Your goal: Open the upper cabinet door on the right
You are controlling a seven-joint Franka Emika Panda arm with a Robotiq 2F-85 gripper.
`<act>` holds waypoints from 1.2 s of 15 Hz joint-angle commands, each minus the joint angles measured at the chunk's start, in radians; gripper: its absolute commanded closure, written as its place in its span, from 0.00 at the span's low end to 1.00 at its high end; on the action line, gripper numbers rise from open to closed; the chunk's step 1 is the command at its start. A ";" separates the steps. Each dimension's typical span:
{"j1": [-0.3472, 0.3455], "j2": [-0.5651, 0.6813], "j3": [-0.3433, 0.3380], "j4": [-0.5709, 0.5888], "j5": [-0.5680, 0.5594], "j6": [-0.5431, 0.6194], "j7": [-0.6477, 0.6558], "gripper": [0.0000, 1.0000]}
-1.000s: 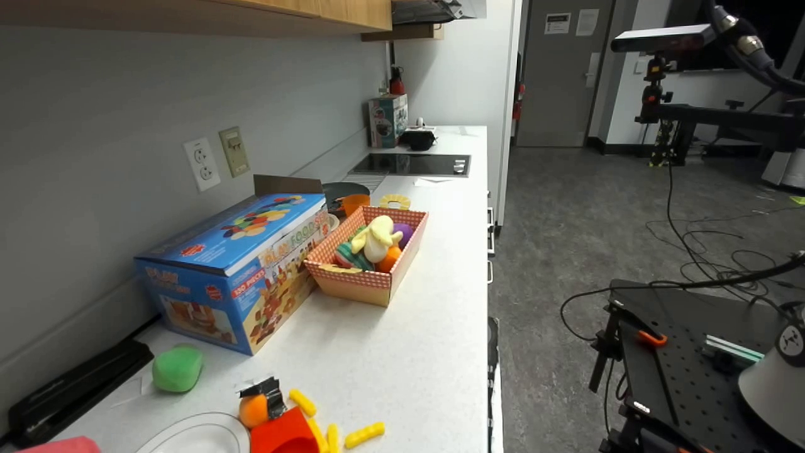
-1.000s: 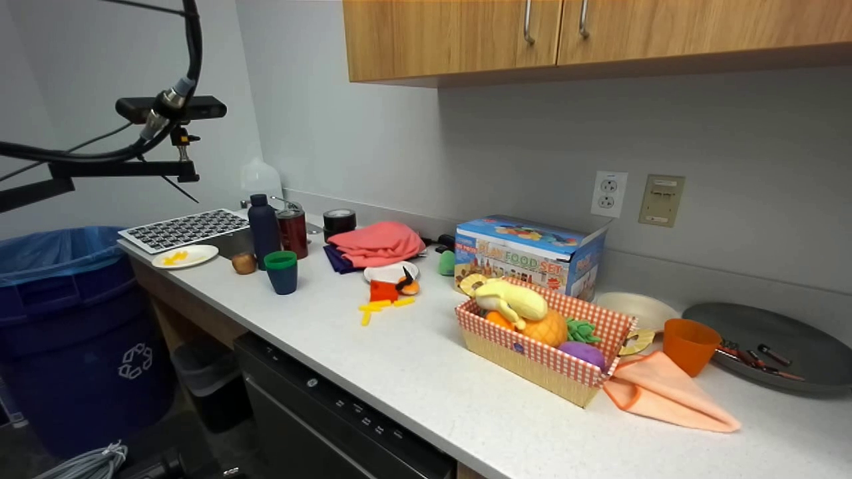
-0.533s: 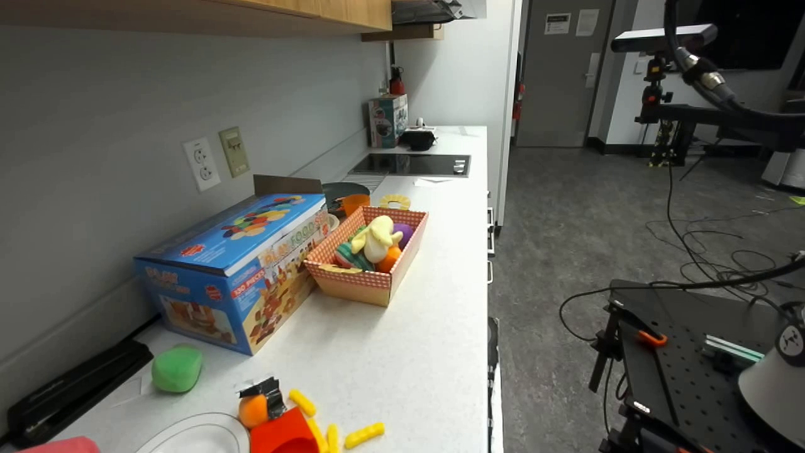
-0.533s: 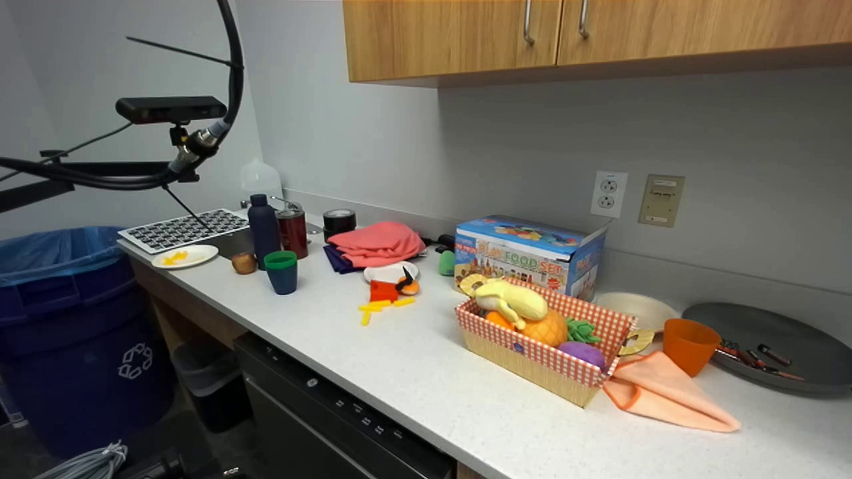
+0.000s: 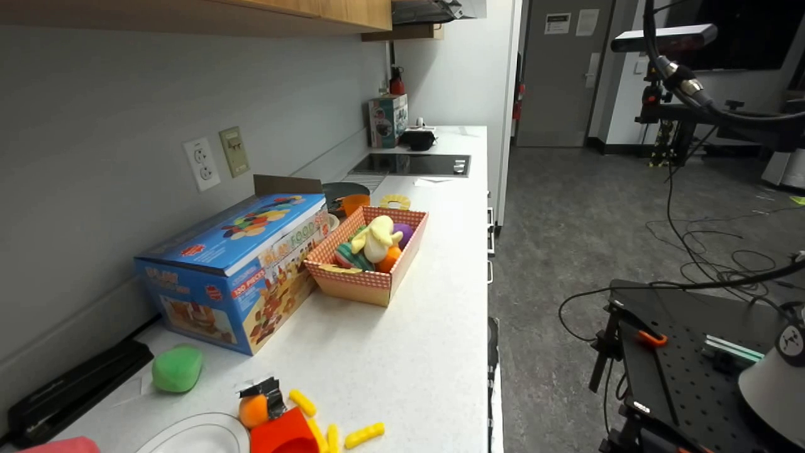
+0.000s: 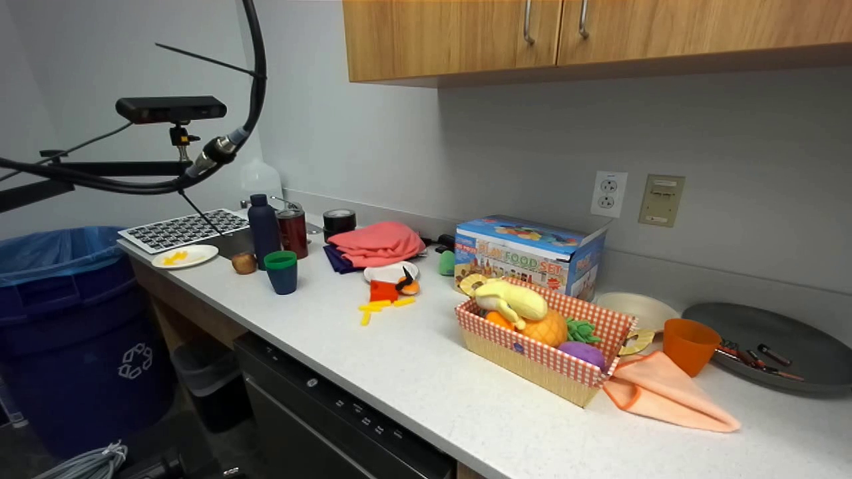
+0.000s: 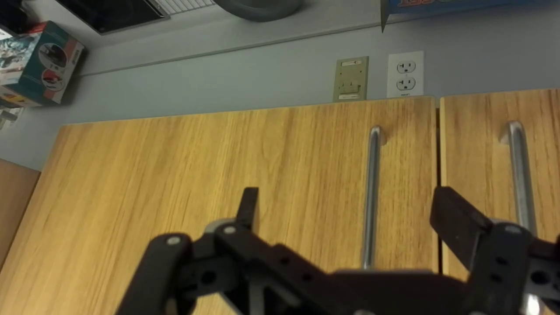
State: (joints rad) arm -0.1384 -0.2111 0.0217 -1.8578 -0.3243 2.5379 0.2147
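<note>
Surface (image 5: 434, 327): white, below the end effector (image 7: 352, 214), along a grey wall (image 6: 519, 146).
Room: grey floor (image 5: 541, 264) and blue bin (image 6: 80, 346), below the end effector.
Arm: white base (image 5: 777, 393) on a black stand (image 5: 685, 377); thick cable (image 6: 257, 73) arching in both exterior views.
End effector: fingers (image 7: 459, 221) spread wide, facing the right door (image 7: 218, 175).
Right door: light-brown, closed, directly ahead of the end effector; metal handle (image 7: 372, 197) between the fingers in the wrist view, contact unclear.
Basket (image 6: 519, 362): below the end effector; holds a banana (image 6: 522, 299), pineapple (image 6: 547, 327) and purple toy (image 6: 582, 352).
Box (image 6: 522, 246): blue, just beside the basket.
Dark dish (image 6: 765, 322): also below; holds small pieces (image 6: 752, 359).
</note>
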 commanded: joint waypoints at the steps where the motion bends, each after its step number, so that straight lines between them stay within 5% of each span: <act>1: -0.008 0.021 -0.003 0.015 -0.022 0.011 0.056 0.00; 14: -0.018 0.041 0.006 0.012 -0.089 0.055 0.219 0.00; 18: -0.001 0.039 -0.008 0.004 -0.053 0.036 0.164 0.00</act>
State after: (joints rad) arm -0.1418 -0.1725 0.0175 -1.8564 -0.3796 2.5755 0.3821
